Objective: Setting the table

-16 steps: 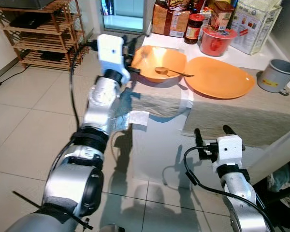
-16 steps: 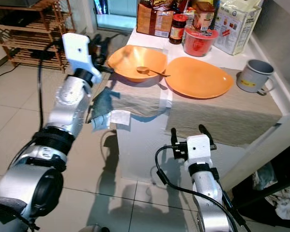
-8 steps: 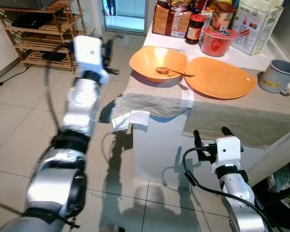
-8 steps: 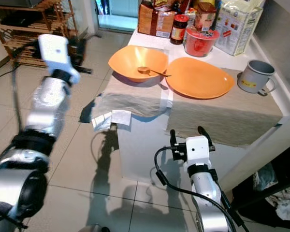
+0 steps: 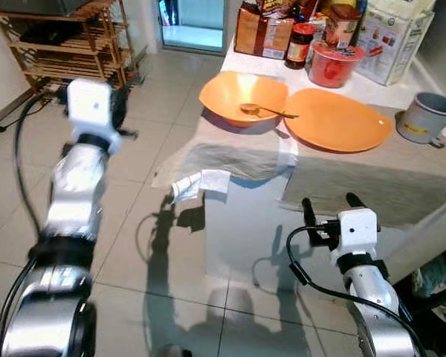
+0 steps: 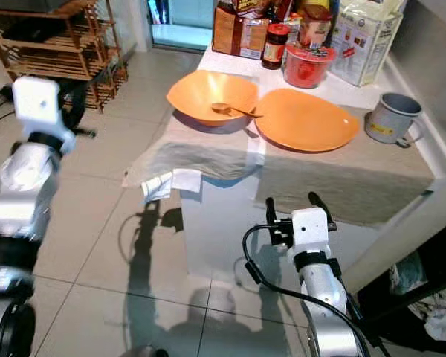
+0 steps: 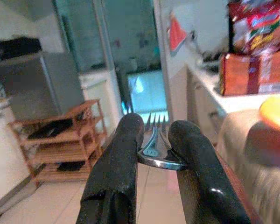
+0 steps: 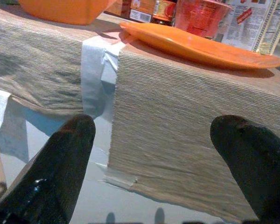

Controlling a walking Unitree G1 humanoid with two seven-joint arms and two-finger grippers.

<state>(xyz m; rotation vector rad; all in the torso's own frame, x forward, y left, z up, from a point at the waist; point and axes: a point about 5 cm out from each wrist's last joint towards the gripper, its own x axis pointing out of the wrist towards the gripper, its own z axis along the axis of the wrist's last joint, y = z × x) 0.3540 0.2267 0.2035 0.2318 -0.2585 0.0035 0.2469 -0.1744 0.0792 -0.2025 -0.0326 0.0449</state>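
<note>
An orange bowl (image 5: 230, 89) with a spoon (image 5: 256, 110) in it and an orange plate (image 5: 338, 119) stand on grey-beige placemats (image 5: 372, 186) on the white table. My left gripper (image 5: 117, 115) is out over the floor, well left of the table, shut on a silver fork (image 7: 154, 145) whose tines stick out between the fingers (image 7: 126, 154). Below the table's near edge my right gripper (image 5: 331, 202) stands open, nothing between its fingers (image 8: 60, 154), facing the hanging placemat edge (image 8: 168, 107).
A grey mug (image 5: 425, 115) sits at the table's right end. A red tub (image 5: 334, 63), jars and food boxes (image 5: 260, 30) line the back. A wooden shelf rack (image 5: 59, 44) stands at the far left. White paper (image 5: 201, 182) hangs off the table's left corner.
My left arm has swung left, away from the bowl's edge and out over the tiled floor, still holding the fork. The right arm has barely moved.
</note>
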